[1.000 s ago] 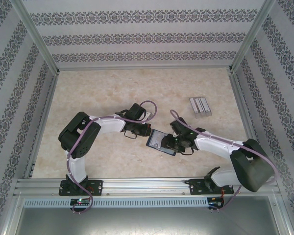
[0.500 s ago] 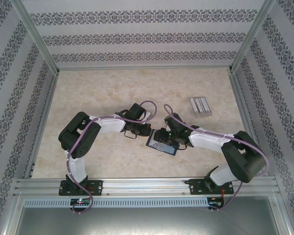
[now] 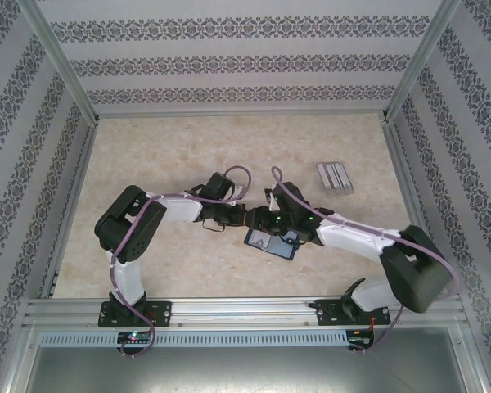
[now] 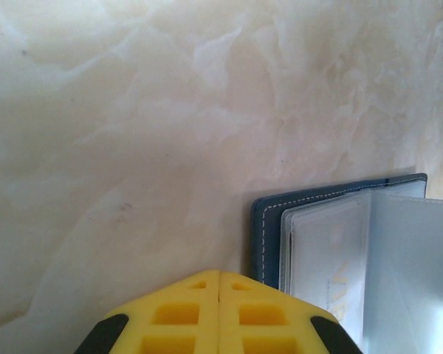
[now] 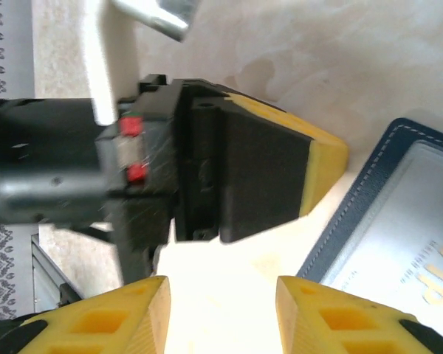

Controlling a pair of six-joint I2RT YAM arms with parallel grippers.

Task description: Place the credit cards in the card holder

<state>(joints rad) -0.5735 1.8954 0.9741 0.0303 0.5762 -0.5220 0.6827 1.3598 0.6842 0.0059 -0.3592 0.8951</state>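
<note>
One marbled table [image 3: 188, 155] carried two arms, the left arm [image 3: 135, 229] and the right arm [image 3: 368, 241], meeting at the frame's centre, and one clear slotted rack [image 3: 335, 177] lay toward the upper right. One navy card holder [image 3: 270, 243] lay open just below centre, clear sleeves up. Of the two grippers, the left gripper [image 4: 219, 276] had its fingers pressed together just beside the holder's corner. The right gripper [image 5: 221, 291] faced it, fingers spread above bare tabletop.
</note>
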